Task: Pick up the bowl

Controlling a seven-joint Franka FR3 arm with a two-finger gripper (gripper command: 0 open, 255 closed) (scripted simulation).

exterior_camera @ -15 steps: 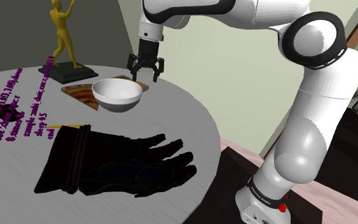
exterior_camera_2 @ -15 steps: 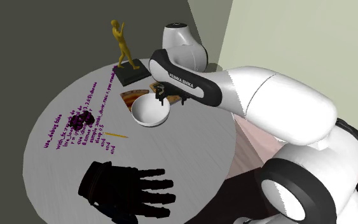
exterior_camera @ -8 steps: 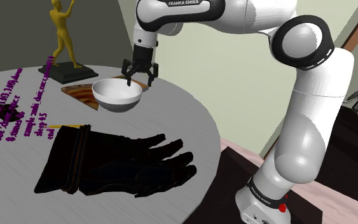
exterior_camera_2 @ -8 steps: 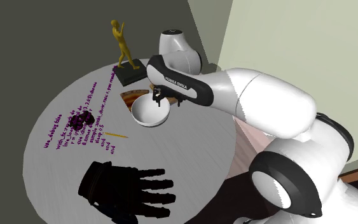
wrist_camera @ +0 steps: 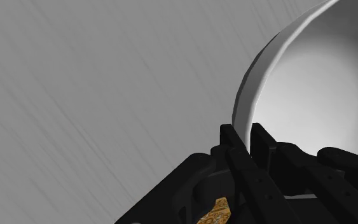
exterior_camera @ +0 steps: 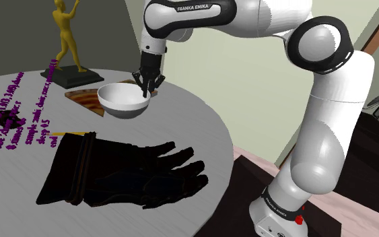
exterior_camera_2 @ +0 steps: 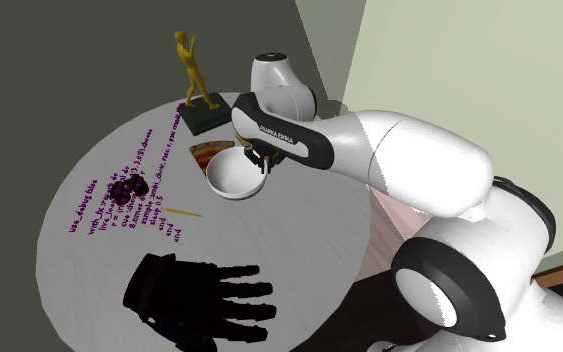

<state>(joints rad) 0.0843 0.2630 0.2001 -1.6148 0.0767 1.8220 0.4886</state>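
BOWL CAUGHT AT THE RIM. On the round grey bench (exterior_camera: 201, 134), the white bowl (exterior_camera: 122, 101) sits where it sat a second ago, just in front of a patterned board (exterior_camera: 83, 99). What has changed is at its rim on the shoulder view's right. The black gripper (exterior_camera: 146, 86) hung spread above that rim a second ago and straddled it half a second ago. It has now come down and closed: in the wrist view we see the fingers (wrist_camera: 231, 143) pinching the thin wall between them, one inside and one outside. We judge the grasp made and the lift not yet begun.

Left to right across the bench, purple lettering (exterior_camera: 6, 118) lies flat on the streaked surface. A golden figurine (exterior_camera: 66, 37) stands upright on a dark square base. Next comes the flat board with its brownish pattern, then the bowl, smooth, matte, round-bottomed and thin-rimmed. Nearer us lies a limp black glove (exterior_camera: 120, 176), its digits splayed.
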